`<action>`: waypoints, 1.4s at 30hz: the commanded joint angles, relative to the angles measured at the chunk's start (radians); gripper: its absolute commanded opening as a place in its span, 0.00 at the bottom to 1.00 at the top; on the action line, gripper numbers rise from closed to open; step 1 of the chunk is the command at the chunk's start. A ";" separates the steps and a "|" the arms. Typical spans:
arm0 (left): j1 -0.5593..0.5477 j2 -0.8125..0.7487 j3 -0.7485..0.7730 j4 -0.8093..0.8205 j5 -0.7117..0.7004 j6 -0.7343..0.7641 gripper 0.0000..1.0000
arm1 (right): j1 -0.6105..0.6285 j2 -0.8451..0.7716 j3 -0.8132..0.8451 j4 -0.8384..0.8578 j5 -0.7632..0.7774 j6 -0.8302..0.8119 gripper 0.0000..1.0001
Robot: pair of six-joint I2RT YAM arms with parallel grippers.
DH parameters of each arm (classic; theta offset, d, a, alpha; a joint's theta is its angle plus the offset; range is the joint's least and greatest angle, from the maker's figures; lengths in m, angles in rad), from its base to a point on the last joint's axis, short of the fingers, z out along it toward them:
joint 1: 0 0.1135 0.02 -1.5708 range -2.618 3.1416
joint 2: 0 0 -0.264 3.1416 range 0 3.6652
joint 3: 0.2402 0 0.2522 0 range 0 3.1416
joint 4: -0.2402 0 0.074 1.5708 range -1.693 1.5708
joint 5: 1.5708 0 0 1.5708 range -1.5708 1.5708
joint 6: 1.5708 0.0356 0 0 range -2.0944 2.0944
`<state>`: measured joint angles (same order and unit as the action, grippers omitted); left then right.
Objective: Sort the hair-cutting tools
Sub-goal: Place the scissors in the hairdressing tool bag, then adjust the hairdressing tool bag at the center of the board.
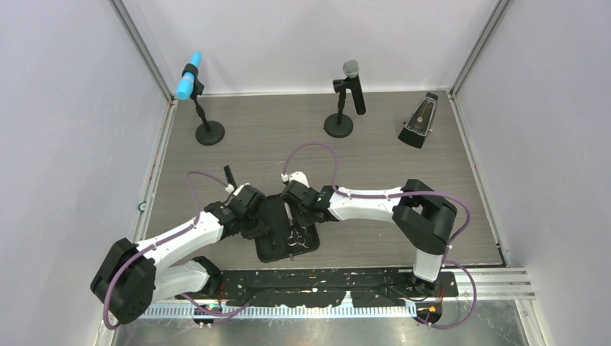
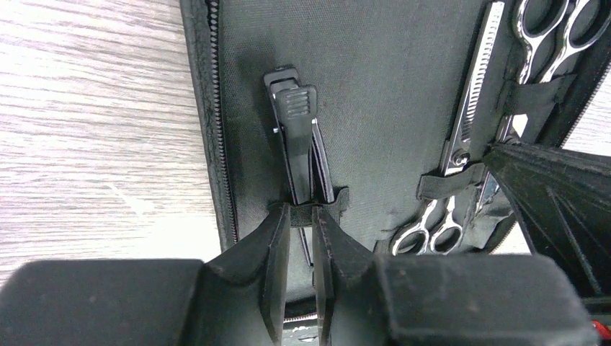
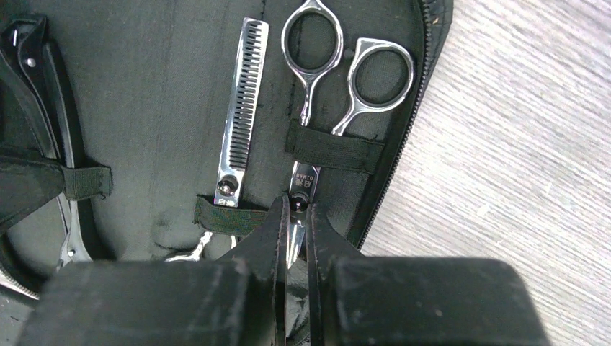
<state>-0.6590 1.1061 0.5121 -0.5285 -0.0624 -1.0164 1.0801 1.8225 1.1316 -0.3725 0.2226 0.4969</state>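
Plain scissors (image 3: 304, 180) sit in the open zip case (image 3: 144, 94) at the middle of the worktop (image 3: 519, 144), along the case's right edge, tucked under an elastic strap (image 3: 335, 150). Their long axis runs straight away from the right end effector (image 3: 295, 216), with the blade tips toward it and the two finger rings at the far end. That end effector is closed on the blade end, its fingers pinching the steel from both sides, so any pull or push would follow the scissors' length under the strap. Thinning scissors (image 3: 241, 101), with a toothed blade, lie parallel just to the left, handles the other way. Across the case, the left end effector (image 2: 301, 216) is slightly open around the thin ends of two black hair clips (image 2: 297, 137), which also point away from it. The scissors are bright polished silver.
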 commanded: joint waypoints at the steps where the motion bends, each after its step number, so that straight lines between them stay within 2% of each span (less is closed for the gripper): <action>1: -0.011 0.013 -0.006 0.088 0.030 -0.012 0.22 | 0.026 -0.075 -0.022 -0.060 -0.055 0.007 0.16; 7: 0.011 0.084 0.089 0.023 -0.007 0.158 0.35 | -0.010 -0.269 -0.008 -0.072 0.022 -0.084 0.36; 10: 0.048 0.174 0.170 0.001 -0.003 0.269 0.42 | -0.049 -0.389 -0.076 -0.053 0.031 -0.095 0.40; 13: 0.082 0.269 0.278 -0.059 -0.072 0.354 0.48 | -0.117 -0.485 -0.171 0.009 0.022 -0.078 0.43; 16: 0.111 0.302 0.374 -0.112 -0.131 0.397 0.60 | -0.174 -0.599 -0.295 0.086 -0.016 -0.042 0.47; 18: 0.139 0.274 0.410 -0.120 -0.136 0.405 0.75 | -0.218 -0.663 -0.360 0.132 -0.027 -0.029 0.48; 21: 0.219 0.236 0.451 -0.138 -0.138 0.400 0.84 | -0.243 -0.730 -0.417 0.168 -0.017 -0.025 0.52; 23: 0.290 0.233 0.466 -0.150 -0.133 0.392 0.84 | -0.259 -0.766 -0.446 0.189 -0.012 -0.027 0.56; 25: 0.364 0.244 0.470 -0.142 -0.098 0.383 0.85 | -0.275 -0.789 -0.473 0.211 -0.011 -0.022 0.64; 26: 0.401 0.258 0.469 -0.135 -0.074 0.380 0.84 | -0.287 -0.800 -0.489 0.224 -0.012 -0.020 0.71; 28: 0.466 0.294 0.474 -0.131 -0.044 0.373 0.82 | -0.307 -0.811 -0.516 0.246 -0.023 -0.007 0.77; 31: 0.507 0.368 0.505 -0.144 -0.031 0.372 0.77 | -0.337 -0.816 -0.549 0.271 -0.063 0.002 0.78; 37: 0.517 0.529 0.599 -0.215 -0.064 0.389 0.69 | -0.368 -0.817 -0.562 0.279 -0.072 -0.007 0.79; 42: 0.529 0.563 0.602 -0.229 -0.057 0.380 0.57 | -0.373 -0.825 -0.563 0.279 -0.080 -0.025 0.79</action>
<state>-0.1406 1.6714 1.0859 -0.7105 -0.1200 -0.6445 0.7120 1.0210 0.5663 -0.1463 0.1539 0.4824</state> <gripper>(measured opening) 0.617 0.786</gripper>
